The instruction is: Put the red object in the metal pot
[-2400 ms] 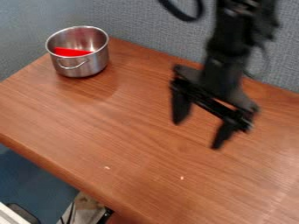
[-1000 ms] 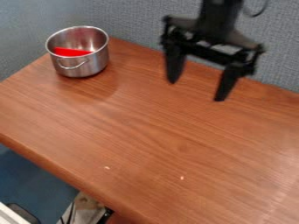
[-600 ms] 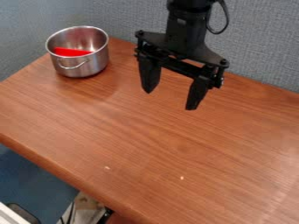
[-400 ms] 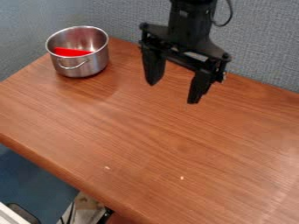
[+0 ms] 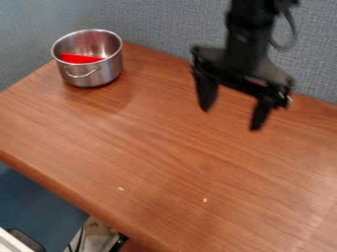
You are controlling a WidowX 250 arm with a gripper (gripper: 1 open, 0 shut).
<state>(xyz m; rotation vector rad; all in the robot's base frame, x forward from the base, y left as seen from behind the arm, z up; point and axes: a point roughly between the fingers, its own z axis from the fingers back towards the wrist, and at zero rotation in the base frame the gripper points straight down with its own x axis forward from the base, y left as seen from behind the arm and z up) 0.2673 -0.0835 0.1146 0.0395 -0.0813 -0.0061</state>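
Though small and blurred, red object [image 5: 83, 58] already inside pot [image 5: 89, 57], far left of gripper [image 5: 238, 100]. Jaws wide apart, empty. Probably light, flat; best pinched by edges.

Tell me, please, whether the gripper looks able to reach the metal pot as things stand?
Probably yes: the gripper hangs open above bare table, and nothing stands between it and the metal pot.

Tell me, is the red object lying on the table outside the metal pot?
No, the red object sits inside the metal pot.
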